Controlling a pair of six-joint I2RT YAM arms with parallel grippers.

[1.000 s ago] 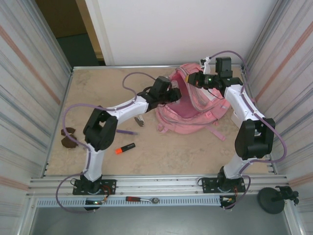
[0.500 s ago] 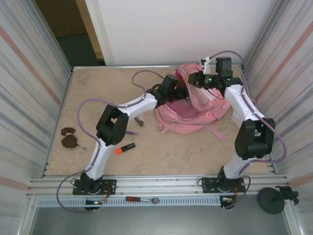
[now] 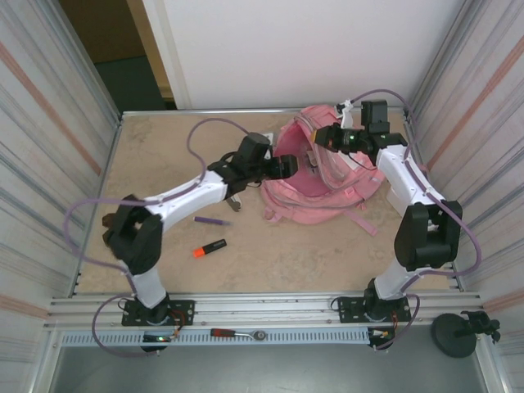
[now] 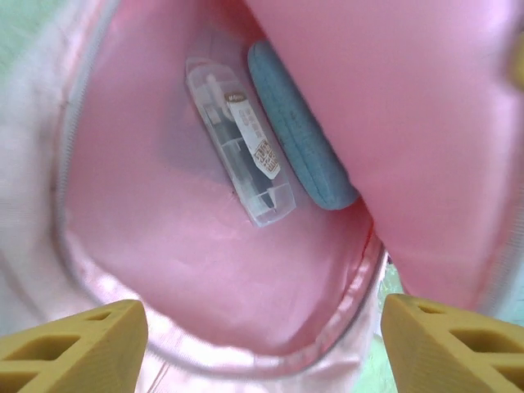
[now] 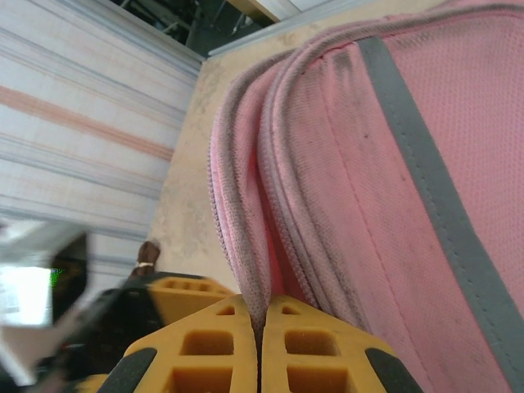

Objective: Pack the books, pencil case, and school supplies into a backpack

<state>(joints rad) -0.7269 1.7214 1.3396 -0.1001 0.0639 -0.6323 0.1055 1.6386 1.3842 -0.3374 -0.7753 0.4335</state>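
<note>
Left pincer (image 3: 286,167) agape at backpack (image 3: 321,198) mouth, right pincer (image 5: 260,334) (arm outstretched) pinching its rim

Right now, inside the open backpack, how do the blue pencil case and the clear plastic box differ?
The pencil case is soft blue-grey fabric; the clear box is see-through plastic with a label. The pencil case is partly hidden under a flap of the backpack; the box lies fully in view. Both are oblong and lie side by side inside it.
</note>
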